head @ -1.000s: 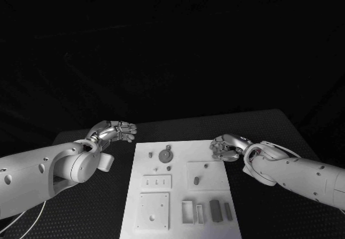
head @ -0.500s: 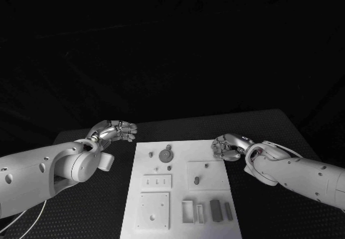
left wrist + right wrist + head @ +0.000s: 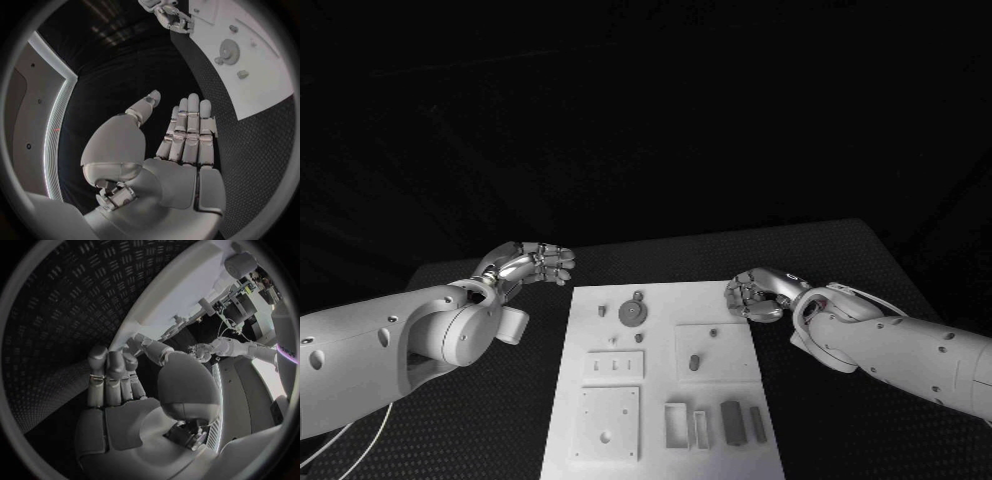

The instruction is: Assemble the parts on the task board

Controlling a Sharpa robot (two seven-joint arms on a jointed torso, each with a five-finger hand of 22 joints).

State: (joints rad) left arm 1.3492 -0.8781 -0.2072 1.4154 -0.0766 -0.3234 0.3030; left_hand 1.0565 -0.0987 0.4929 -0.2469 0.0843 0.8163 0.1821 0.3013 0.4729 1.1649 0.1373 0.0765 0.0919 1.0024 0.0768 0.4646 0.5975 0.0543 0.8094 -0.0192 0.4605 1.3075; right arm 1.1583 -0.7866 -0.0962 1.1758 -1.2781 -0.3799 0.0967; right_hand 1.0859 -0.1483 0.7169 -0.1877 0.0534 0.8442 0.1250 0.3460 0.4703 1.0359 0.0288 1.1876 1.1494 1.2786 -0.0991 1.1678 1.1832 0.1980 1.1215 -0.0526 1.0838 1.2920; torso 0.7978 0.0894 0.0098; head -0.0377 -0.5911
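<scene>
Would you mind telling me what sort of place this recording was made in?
Most likely a robotics lab test bench: a white task board with small parts sits on a black textured table, flanked by the left hand and right hand, against dark backdrop.

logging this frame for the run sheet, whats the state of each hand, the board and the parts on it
left hand: holds nothing, fingers extended, off the board's far left corner
right hand: holds nothing, fingers partly curled, at the board's far right edge
task board: flat on the table, untouched
gear: lying flat on the board
grey parts: lying near the board's near edge, untouched
</scene>
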